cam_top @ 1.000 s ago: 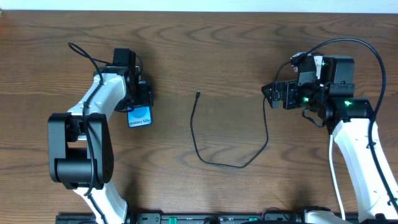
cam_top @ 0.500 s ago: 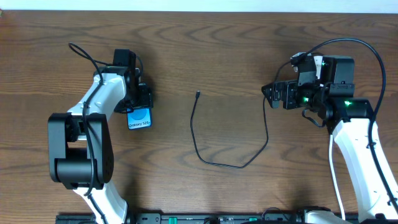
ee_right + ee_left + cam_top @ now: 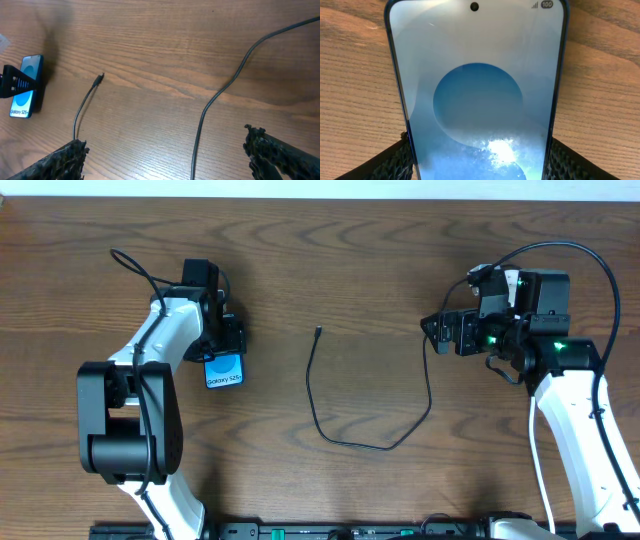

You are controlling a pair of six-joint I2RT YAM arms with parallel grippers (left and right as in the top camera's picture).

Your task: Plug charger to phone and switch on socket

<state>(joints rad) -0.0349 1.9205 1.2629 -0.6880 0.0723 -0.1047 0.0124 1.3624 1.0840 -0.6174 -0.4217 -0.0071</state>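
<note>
Barely anything changed: the phone (image 3: 226,370) sat slightly lower and squarer than a second before, on the left of the desk (image 3: 350,260), pinched across its width by the left tool (image 3: 223,352). The right tool (image 3: 436,334) hung spread wide, empty, unmoved. Count: one phone, one charger (image 3: 308,370) looped mid-desk with its plug tip well apart from the phone, two tools.

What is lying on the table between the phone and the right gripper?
Only the charger, looping across the table, its plug tip at the end toward the phone. The right gripper is beyond it. The overhead view shows this.
</note>
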